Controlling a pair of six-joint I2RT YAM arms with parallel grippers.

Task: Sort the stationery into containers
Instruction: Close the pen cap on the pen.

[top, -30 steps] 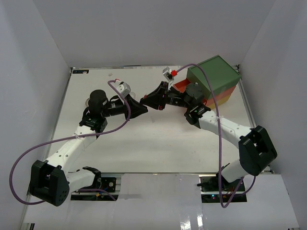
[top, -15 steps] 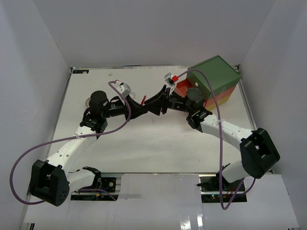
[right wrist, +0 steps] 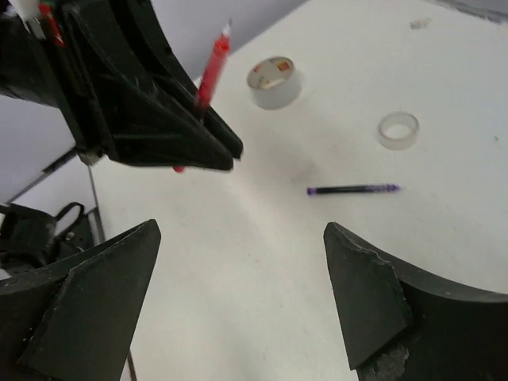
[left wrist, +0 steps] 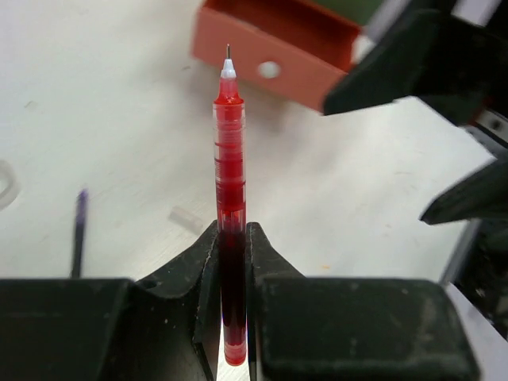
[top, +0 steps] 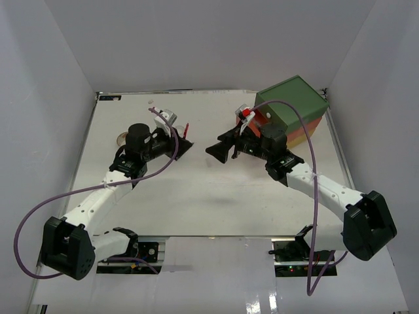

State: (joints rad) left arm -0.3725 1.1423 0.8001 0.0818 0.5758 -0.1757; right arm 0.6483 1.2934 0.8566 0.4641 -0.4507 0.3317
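Right claw (right wrist: 242,230) backed off, spread; translucent red pen (left wrist: 230,159), white-tipped

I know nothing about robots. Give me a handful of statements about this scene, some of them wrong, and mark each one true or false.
1. The left tool is shut on a red pen. True.
2. The right tool grips something. False: it is wide open with nothing in it.
3. The orange-red drawer is pulled out. True.
4. A larger tape roll and a smaller tape roll lie on the table. True.
5. The purple pen stands upright inside a drawer. False: it lies flat on the table, near the smaller tape roll.
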